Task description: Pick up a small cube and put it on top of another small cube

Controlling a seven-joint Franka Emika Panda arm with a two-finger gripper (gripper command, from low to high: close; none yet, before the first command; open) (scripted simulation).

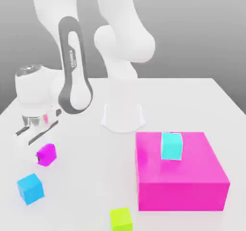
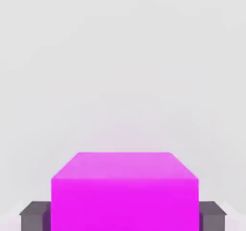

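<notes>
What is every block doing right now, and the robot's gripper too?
gripper: shut on the magenta cube
magenta cube: gripped, low by the table
blue cube: loose on table
green cube: loose on table
cyan cube: sitting on big pink block

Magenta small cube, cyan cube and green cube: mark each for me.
Magenta small cube (image 2: 125, 191), hand view, front face.
Cyan cube (image 1: 171, 146), exterior view, front face, atop the big pink block.
Green cube (image 1: 121, 219), exterior view, front face.
</notes>
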